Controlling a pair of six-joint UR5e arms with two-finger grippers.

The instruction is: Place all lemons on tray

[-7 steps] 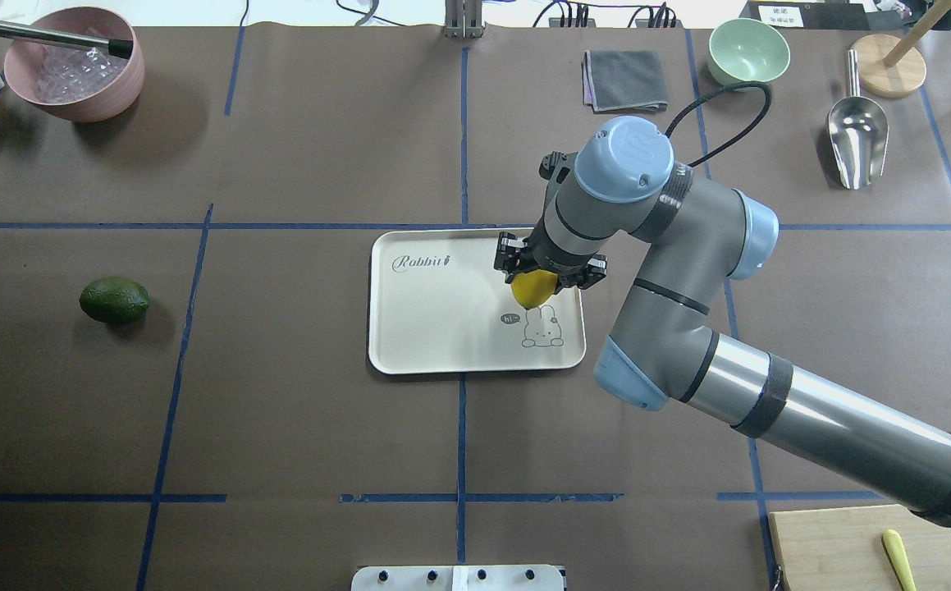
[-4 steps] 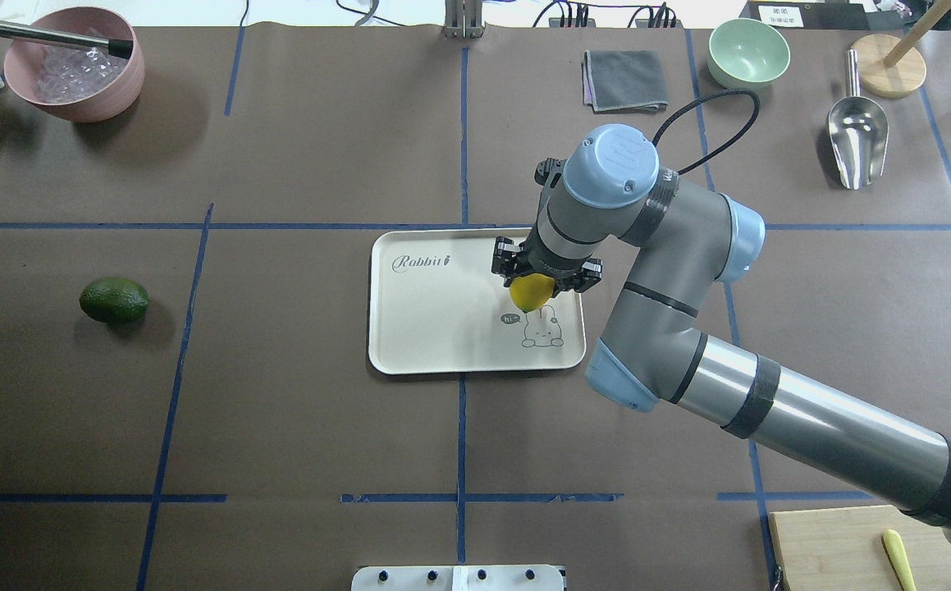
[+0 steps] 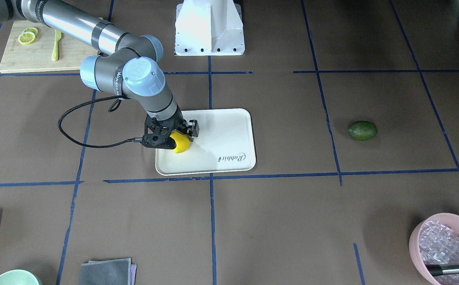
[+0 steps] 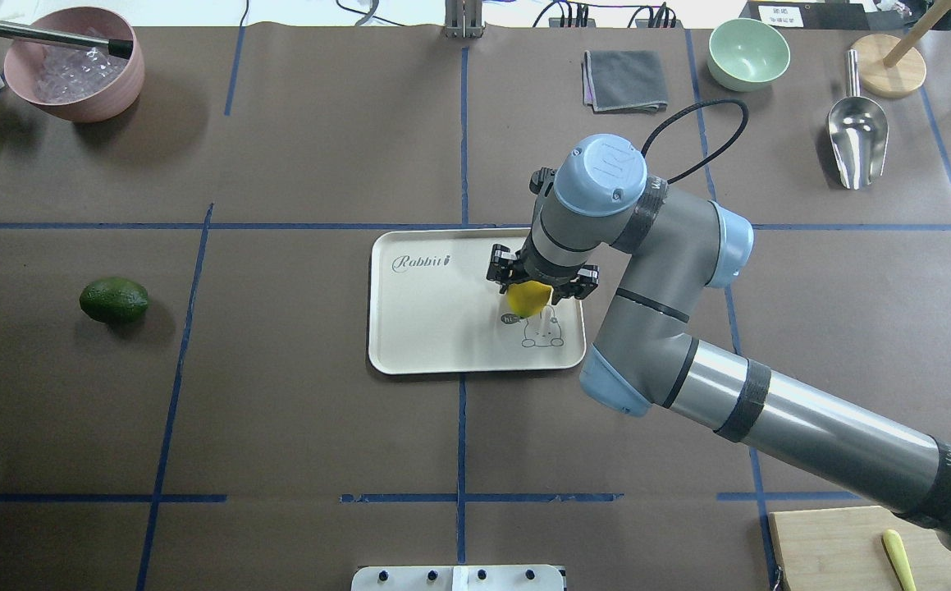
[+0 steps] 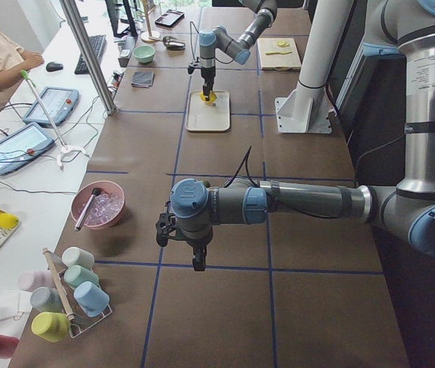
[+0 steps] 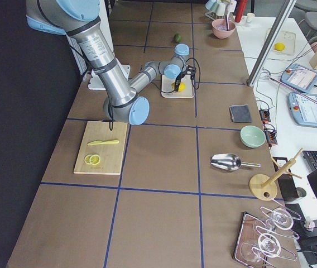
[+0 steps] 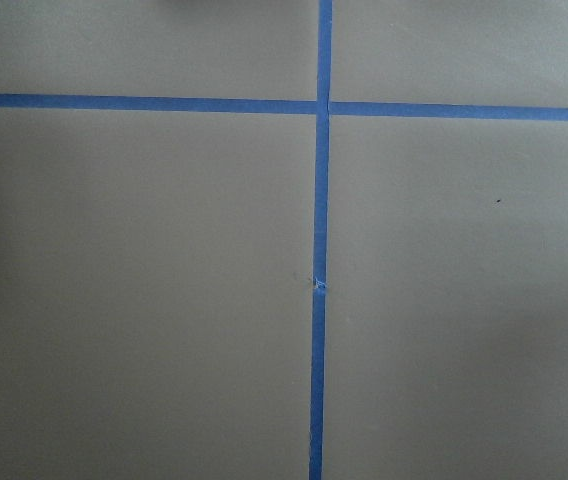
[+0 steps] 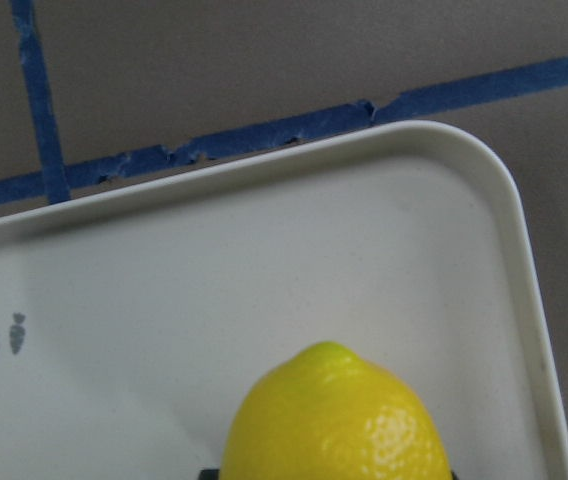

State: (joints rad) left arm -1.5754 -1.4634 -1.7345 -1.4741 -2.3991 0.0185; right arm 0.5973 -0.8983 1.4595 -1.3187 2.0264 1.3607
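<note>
My right gripper (image 4: 537, 286) is opening around the bright yellow lemon (image 4: 528, 299), low over the right part of the off-white "Rabbit" tray (image 4: 434, 328); I cannot tell whether it touches the tray. The front view shows the lemon (image 3: 181, 145) in the gripper (image 3: 172, 139) over the tray (image 3: 225, 130). The right wrist view shows the lemon's tip (image 8: 334, 420) over the tray's corner (image 8: 264, 250). The dark green avocado (image 4: 114, 300) lies on the table far left of the tray. My left gripper (image 5: 197, 262) shows only in the left side view, empty, and I cannot tell whether it is open or closed.
A pink bowl (image 4: 73, 66) stands at the back left. A grey cloth (image 4: 624, 80), green bowl (image 4: 748, 51) and metal scoop (image 4: 857, 131) are at the back right. A bamboo cutting board (image 3: 35, 55) with lemon slices (image 3: 27, 36) is near the robot's right.
The right arm has shifted a little left and lowered the yellow lemon closer to the tray. The green avocado has not moved.
</note>
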